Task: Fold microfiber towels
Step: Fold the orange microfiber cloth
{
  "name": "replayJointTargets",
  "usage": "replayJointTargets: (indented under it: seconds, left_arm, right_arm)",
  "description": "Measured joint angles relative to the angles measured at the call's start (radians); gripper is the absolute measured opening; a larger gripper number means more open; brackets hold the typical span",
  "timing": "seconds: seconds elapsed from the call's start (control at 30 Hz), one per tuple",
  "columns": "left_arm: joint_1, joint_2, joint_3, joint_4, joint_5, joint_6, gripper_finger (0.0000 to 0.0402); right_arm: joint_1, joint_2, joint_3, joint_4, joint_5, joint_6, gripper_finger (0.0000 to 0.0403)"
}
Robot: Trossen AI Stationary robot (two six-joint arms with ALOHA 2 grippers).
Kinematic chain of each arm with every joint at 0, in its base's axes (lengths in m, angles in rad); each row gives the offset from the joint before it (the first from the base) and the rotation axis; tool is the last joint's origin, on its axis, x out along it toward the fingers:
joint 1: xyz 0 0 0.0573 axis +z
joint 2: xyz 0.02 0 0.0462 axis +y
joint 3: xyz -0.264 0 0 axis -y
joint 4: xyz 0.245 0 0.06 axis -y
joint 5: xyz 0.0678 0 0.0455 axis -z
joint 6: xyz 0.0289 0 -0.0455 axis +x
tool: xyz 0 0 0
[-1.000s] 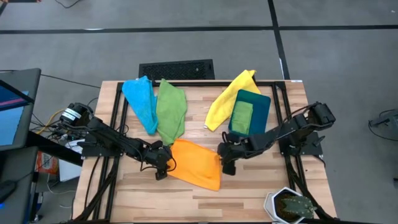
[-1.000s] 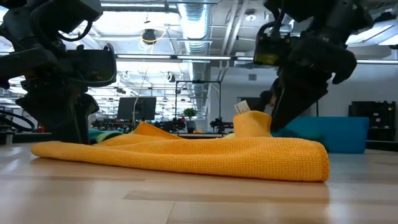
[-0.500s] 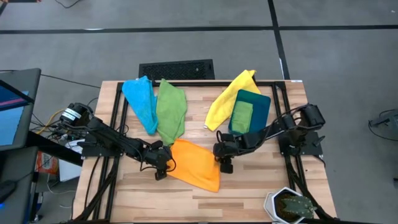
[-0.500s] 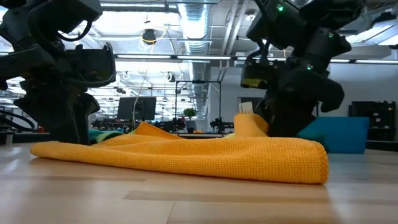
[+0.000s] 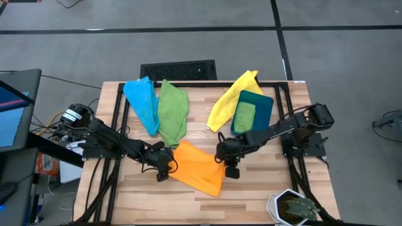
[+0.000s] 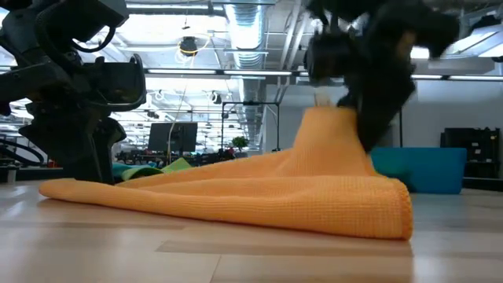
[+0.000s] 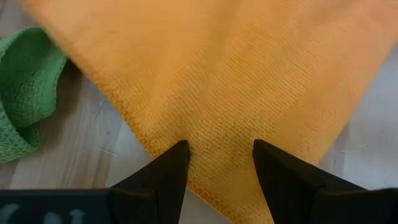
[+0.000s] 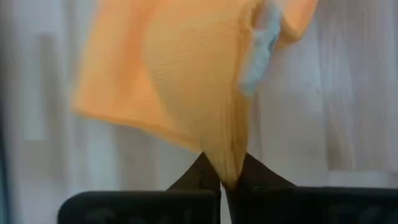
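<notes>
An orange microfiber towel [image 5: 198,168] lies on the wooden table's middle. My right gripper [image 5: 227,164] is shut on its right end, which stands raised in a peak [image 6: 330,130]. My left gripper [image 7: 221,158] stands open at the towel's left edge [image 6: 71,187], with a fingertip on either side of a patch of cloth. At the far left lie a light blue towel [image 5: 143,100] and a green towel [image 5: 172,112]. A yellow towel [image 5: 229,97] lies at the far right, beside a teal bin [image 5: 267,113] with a folded green towel [image 5: 244,117] in it. My right gripper pinches a fold of the orange towel [image 8: 224,149] between its two fingers, near the right edge where a white tag [image 8: 264,40] shows. The fingers slant down from the table's right. That end is lifted; the rest lies on the table. My left gripper: I cannot tell whether its fingertips [image 7: 168,168] touch the cloth.
A potted plant [image 5: 292,207] stands at the near right corner. A black grille [image 5: 178,69] lies beyond the far edge, and a monitor [image 5: 12,107] stands left of the table. Bare wood shows along the near edge [image 5: 188,201].
My right gripper dipped toward the orange towel's right end, took hold of it and rose. That end now stands up in a peak, while the left part of the towel stays flat on the table.
</notes>
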Motion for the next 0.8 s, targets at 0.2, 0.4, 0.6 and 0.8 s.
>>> replayJointTargets:
  seconds: [0.2,0.4,0.6,0.8]
  left_arm:
    - [0.000,0.000,0.000,0.004,-0.005,-0.007,0.0178]
    - [0.000,0.000,0.000,0.006,-0.004,-0.020,0.0178]
    - [0.000,0.000,0.000,0.005,-0.004,-0.038,0.0178]
    - [0.000,0.000,0.000,0.003,-0.003,-0.044,0.0178]
  right_arm:
    - [0.000,-0.044,0.079,-0.025,-0.039,0.057,0.0038]
    - [0.007,-0.018,0.080,-0.186,0.010,0.061,0.0095]
    - [0.044,-0.009,-0.015,-0.140,0.088,0.058,0.0153]
    - [0.075,-0.008,-0.162,0.116,0.144,0.117,0.0173]
